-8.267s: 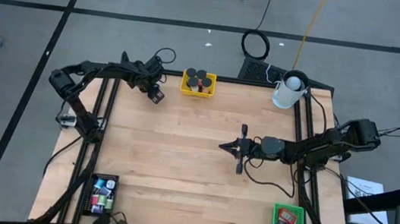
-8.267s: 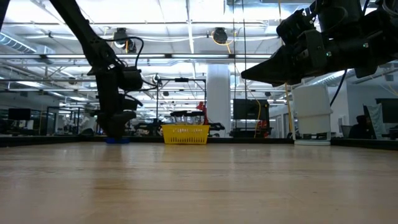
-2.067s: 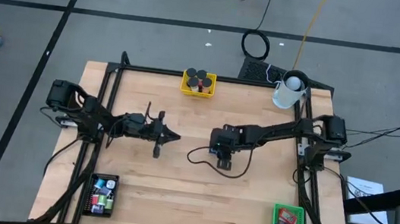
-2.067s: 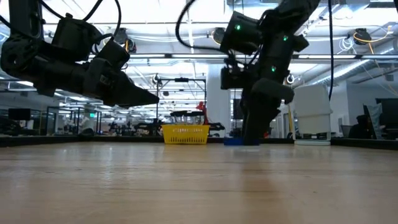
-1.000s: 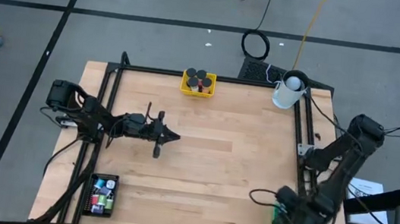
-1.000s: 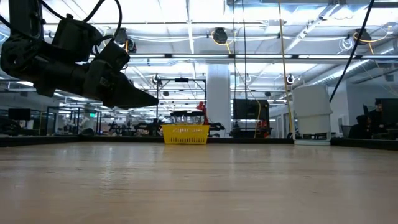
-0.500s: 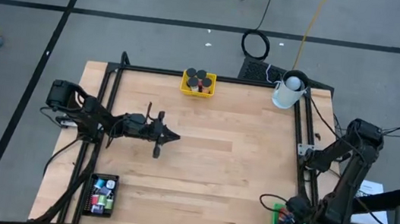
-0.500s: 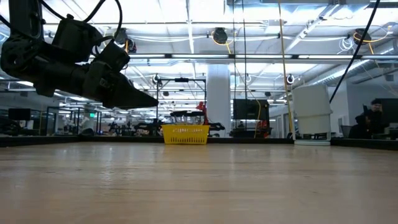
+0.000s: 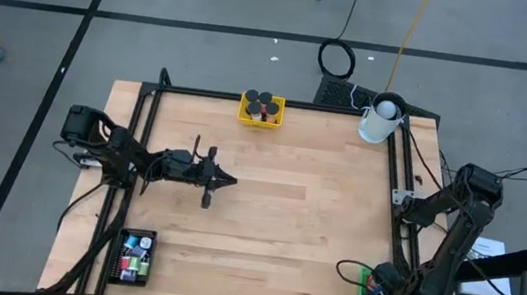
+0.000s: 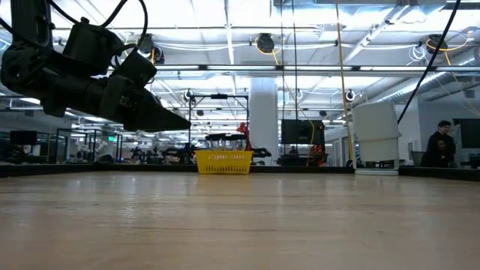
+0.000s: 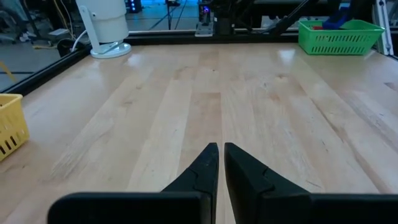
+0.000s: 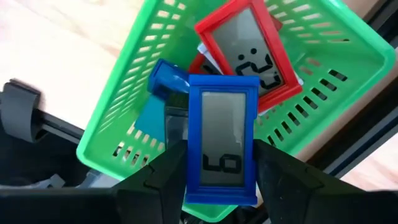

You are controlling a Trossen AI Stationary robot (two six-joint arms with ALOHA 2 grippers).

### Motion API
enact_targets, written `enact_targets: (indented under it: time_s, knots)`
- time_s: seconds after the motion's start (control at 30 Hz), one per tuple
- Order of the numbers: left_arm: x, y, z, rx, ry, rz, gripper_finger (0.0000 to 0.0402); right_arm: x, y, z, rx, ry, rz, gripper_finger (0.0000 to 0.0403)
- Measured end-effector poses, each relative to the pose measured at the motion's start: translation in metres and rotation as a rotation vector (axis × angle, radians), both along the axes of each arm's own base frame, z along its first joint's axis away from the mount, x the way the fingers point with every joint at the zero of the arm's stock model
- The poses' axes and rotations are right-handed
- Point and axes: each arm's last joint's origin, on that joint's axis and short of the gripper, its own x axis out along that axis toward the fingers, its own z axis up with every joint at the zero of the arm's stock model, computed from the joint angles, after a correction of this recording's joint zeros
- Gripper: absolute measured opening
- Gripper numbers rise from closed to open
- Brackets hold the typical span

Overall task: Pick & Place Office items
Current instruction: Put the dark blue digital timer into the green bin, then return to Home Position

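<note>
Right gripper (image 12: 221,163), at five o'clock, is closed on a blue-framed timer (image 12: 222,147) above the green tray (image 12: 155,87).

The right gripper (image 12: 219,163) held a blue-framed digital timer (image 12: 222,137) above the green mesh tray (image 12: 339,59), where a red-framed timer (image 12: 249,50) lay.

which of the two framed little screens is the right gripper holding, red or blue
The blue-framed one, pinched between the right gripper's fingers over the green tray. The red-framed one lies in the tray.
</note>
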Motion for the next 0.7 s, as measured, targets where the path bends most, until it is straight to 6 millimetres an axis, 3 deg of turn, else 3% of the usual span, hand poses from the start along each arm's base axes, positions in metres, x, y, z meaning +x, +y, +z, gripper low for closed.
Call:
enact_targets:
  time_s: [0.47, 0.7]
  knots:
    - [0.000, 0.000, 0.000, -0.001, 0.000, 0.000, 0.0035, 0.000, -0.001, 0.001, 0.013, 0.022, 0.019, 0.0227]
    - [0.000, 0.001, 0.001, -0.009, -0.007, 0.022, 0.0035, 0.008, -0.013, 0.008, 0.011, 0.000, 0.114, 0.0167]
